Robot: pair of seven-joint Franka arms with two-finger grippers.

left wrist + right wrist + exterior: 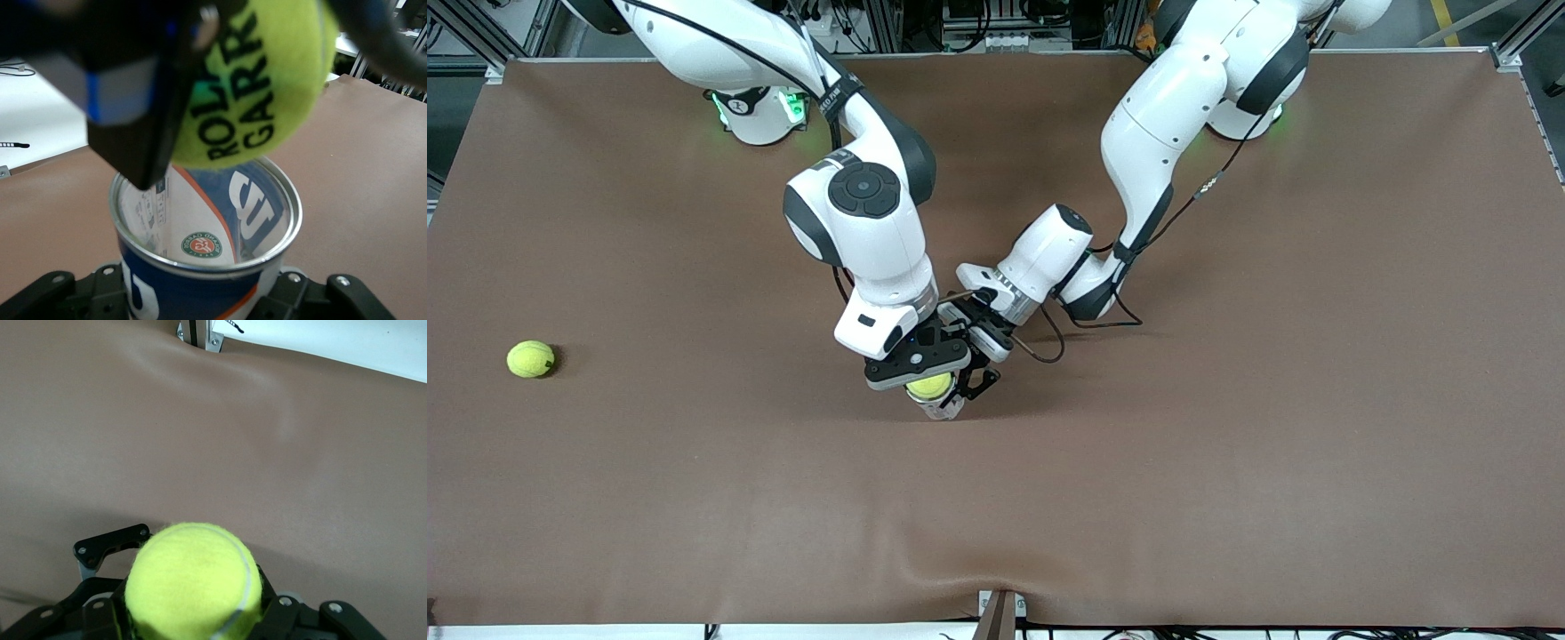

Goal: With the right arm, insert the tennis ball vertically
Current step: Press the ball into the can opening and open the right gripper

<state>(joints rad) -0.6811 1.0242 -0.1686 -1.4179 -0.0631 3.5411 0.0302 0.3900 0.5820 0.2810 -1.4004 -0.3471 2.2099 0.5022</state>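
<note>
You have two tennis balls: one [929,386] clenched in the right end effector [921,373] over the single can [207,247], which the left end effector [971,384] grips; one [530,359] loose on the worktop [1227,444].

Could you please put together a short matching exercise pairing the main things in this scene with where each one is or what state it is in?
Things:
1. held tennis ball
2. loose tennis ball
3. can
4. left gripper

Places or states:
A. lying alone on the table toward the right arm's end
B. shut around the can's wall
C. in the right gripper, just above the can's open mouth
D. standing upright, mouth open

Pairs: 1-C, 2-A, 3-D, 4-B
</note>
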